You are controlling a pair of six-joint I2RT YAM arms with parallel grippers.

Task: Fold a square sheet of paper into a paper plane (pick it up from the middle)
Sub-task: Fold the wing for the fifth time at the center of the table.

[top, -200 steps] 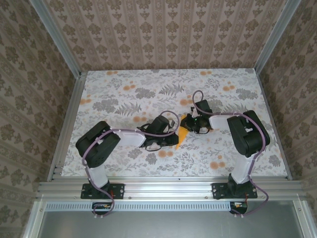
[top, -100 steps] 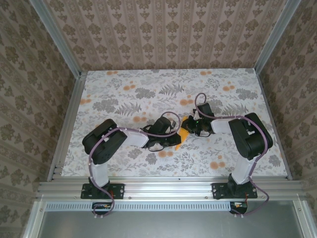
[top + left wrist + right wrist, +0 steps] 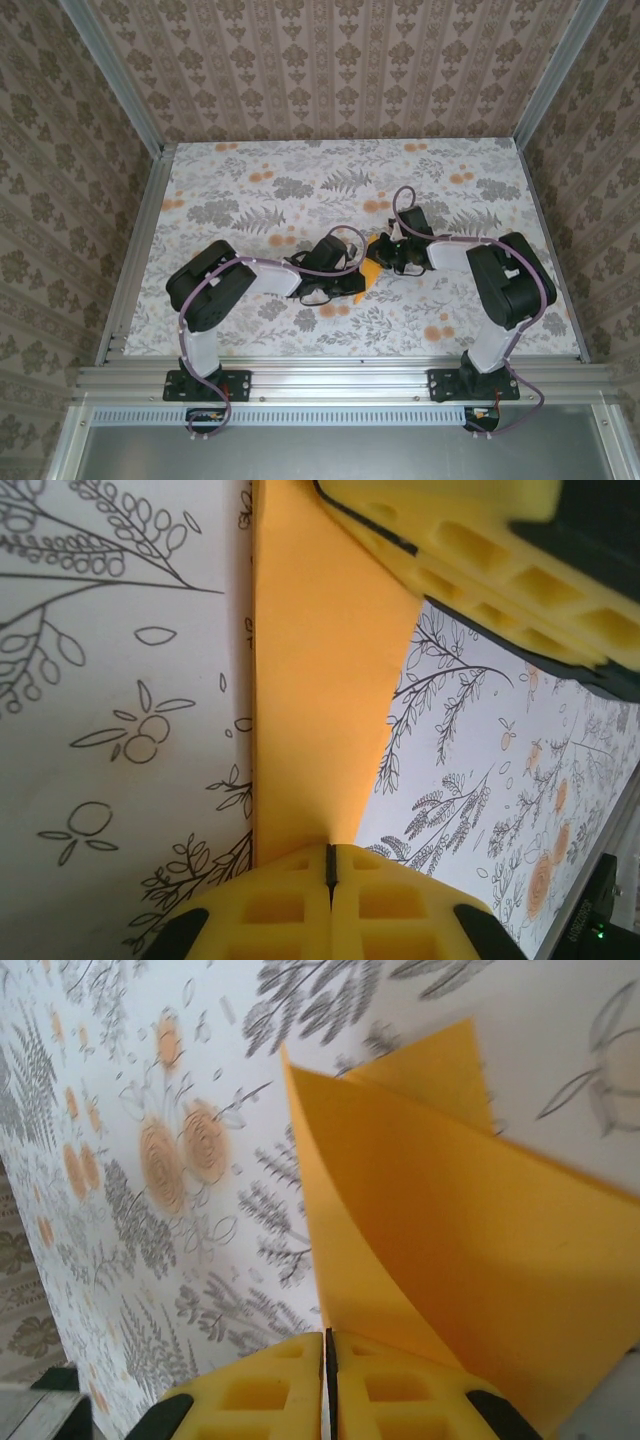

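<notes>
My left hand has just pinched fully shut on the near-left end of the thin, bright-orange, creased sheet of paper, with nothing but the sheet between its fingers. Over the last second my left arm has shifted only slightly toward the middle of the white floral-printed counter. My right hand has slid a little to the left, and it is still slightly open at the paper, at the far-right end. The sheet sits between both hands, slightly right of centre (one flap stands up off the counter in the right wrist view). I judge only the left grip is set, so I can't yet pull the paper taut for the next crease.
</notes>
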